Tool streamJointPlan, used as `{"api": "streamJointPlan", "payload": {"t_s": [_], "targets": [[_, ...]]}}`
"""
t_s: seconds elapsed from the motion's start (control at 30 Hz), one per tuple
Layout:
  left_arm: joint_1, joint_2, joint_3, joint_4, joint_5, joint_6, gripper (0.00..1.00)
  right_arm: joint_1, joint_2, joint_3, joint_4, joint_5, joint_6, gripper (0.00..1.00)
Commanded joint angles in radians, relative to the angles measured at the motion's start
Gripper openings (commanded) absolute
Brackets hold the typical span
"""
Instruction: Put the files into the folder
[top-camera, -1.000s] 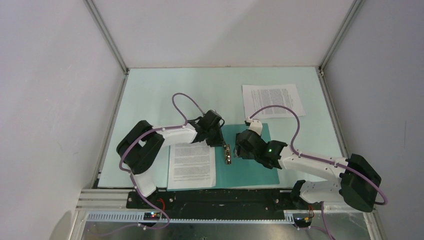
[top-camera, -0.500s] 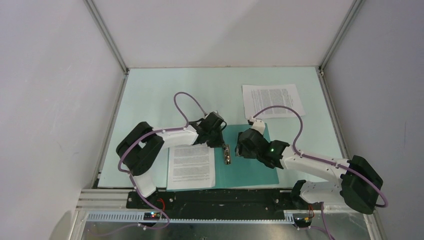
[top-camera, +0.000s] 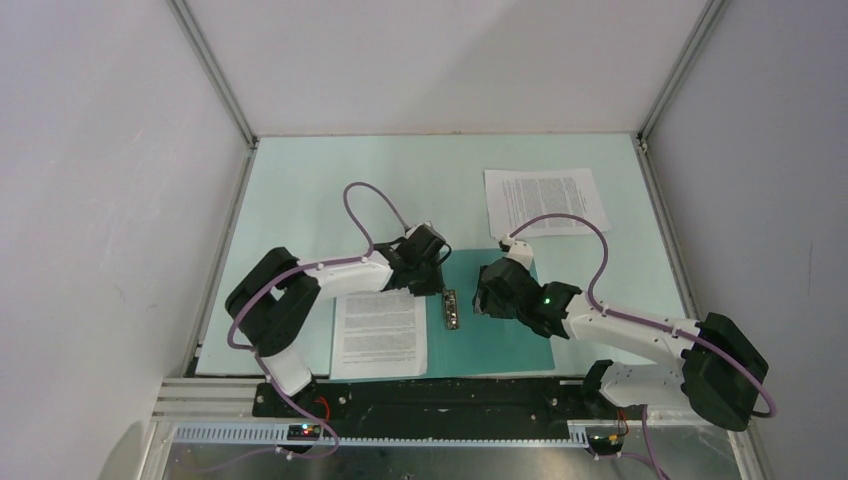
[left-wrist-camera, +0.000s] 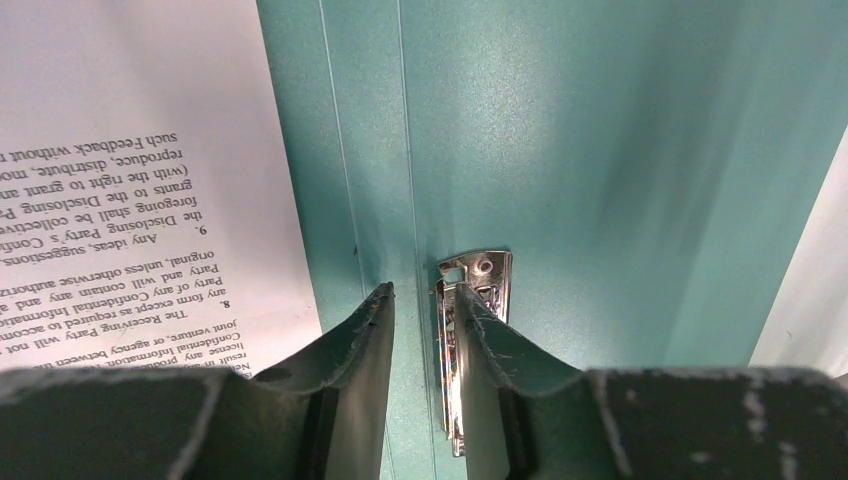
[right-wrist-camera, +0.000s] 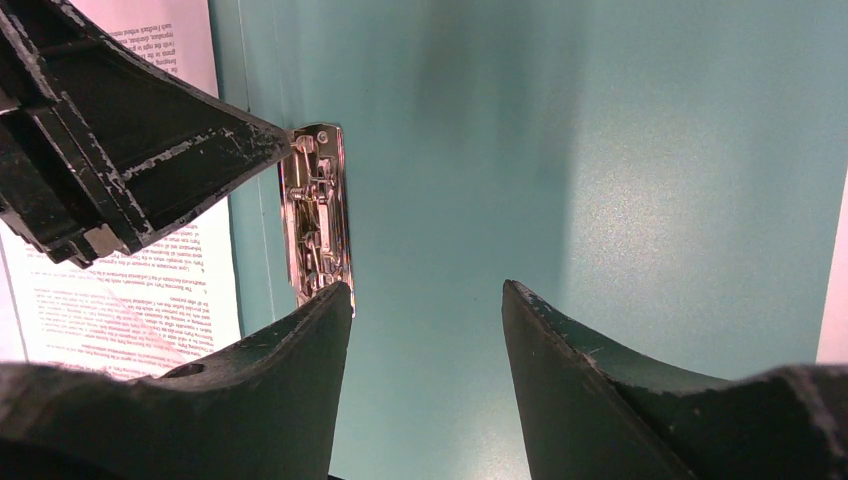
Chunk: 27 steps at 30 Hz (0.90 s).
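The table (top-camera: 330, 190) carries everything; the folder (top-camera: 505, 345) lies open and flat on it, directly beneath both tools; one sheet (top-camera: 380, 335) lies on the folder's flap just outboard of the left tool (left-wrist-camera: 422, 295), its inner edge close beside that tool's outer finger; the second sheet (top-camera: 545, 200) lies on the bare table, well beyond the right tool (right-wrist-camera: 428, 290) and apart from the folder; the clip (left-wrist-camera: 478, 275) sits at the spine, partly under the left tool's inner finger and just beside the right tool's nearer fingertip.

The left tool's jaws stand a narrow slit apart with the spine and the clip's edge showing between them; the right tool's jaws stand wide over the bare cover; neither holds anything.

The step in hand looks like working the clip to secure the first sheet; next, I judge, the clip must be lifted, the sheet slid under, then the far sheet fetched.
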Motion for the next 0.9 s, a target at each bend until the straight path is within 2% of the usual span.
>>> {"api": "streamJointPlan", "payload": {"t_s": [0.0,0.2,0.43,0.73,0.8,0.87], "targets": [[-0.006,-0.049,-0.008,-0.013,-0.041,0.033,0.34,-0.009,-0.026,-0.007,0.034,0.004,0.000,0.61],[-0.009,-0.041,0.004,-0.013,-0.035,0.048,0.33,-0.014,-0.025,-0.009,0.037,-0.002,-0.001,0.61],[-0.013,0.000,0.014,-0.023,-0.047,0.028,0.25,-0.014,-0.027,-0.012,0.039,-0.006,0.003,0.62],[-0.053,0.065,0.053,-0.035,-0.077,0.013,0.25,-0.014,-0.030,-0.019,0.042,-0.015,0.002,0.61],[-0.056,0.073,0.053,-0.049,-0.098,-0.008,0.22,-0.014,-0.028,-0.020,0.044,-0.017,0.001,0.62],[-0.056,0.075,0.047,-0.075,-0.140,-0.044,0.11,-0.014,-0.028,-0.021,0.043,-0.018,0.000,0.61]]}}
